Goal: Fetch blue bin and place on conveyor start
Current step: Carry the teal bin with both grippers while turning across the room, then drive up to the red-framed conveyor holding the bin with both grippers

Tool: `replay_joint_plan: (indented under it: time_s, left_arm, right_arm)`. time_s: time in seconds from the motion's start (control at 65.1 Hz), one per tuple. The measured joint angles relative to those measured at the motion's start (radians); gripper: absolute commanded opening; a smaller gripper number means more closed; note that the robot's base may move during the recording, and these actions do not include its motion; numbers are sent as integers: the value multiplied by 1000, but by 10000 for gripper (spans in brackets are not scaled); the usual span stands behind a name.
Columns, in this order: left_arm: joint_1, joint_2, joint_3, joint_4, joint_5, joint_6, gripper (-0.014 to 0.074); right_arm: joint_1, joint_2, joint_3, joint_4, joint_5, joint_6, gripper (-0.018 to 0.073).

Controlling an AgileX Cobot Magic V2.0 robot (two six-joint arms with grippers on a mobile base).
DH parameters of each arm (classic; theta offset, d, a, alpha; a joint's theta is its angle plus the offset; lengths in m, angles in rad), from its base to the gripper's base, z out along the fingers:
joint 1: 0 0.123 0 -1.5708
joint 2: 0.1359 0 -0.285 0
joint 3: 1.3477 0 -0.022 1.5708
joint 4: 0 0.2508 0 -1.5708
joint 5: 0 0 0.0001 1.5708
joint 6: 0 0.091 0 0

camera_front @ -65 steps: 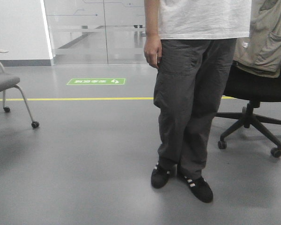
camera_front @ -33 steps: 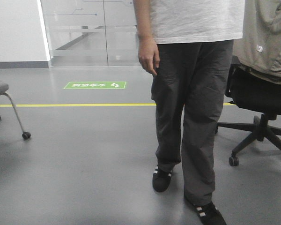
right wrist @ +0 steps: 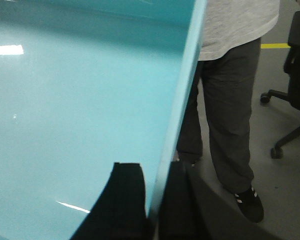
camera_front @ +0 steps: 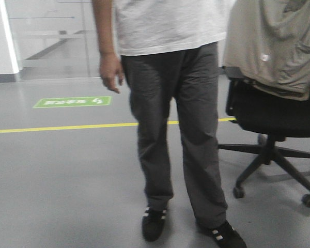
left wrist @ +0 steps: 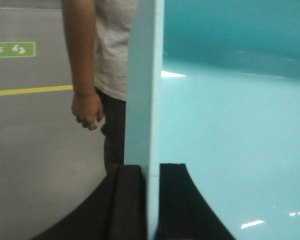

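Observation:
The blue bin [left wrist: 230,125] fills the right of the left wrist view, a pale aqua tub seen from inside. My left gripper [left wrist: 151,172] is shut on its left wall, one black finger on each side of the rim. In the right wrist view the blue bin [right wrist: 80,95] fills the left, and my right gripper [right wrist: 156,172] is shut on its right wall the same way. The bin hangs above the grey floor between both arms. The conveyor start is out of view. Neither gripper nor the bin shows in the front view.
A person in a white shirt and dark trousers [camera_front: 170,129] stands close ahead on the grey floor. A black office chair [camera_front: 271,119] with a jacket is at the right. A yellow floor line [camera_front: 57,126] and a green floor sign [camera_front: 72,101] lie behind.
The front view has swung to the right and closer: the person and the office chair appear larger and shifted left, and the grey chair at the left has left the frame.

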Motion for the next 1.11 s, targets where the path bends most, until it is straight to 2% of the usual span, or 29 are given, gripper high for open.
replay_joint_plan:
  time_s: [1.106]
  left_arm:
    - [0,0,0,0,-4,2,-111]
  right_arm:
    - [0,2,0,0,-2,0,-152]
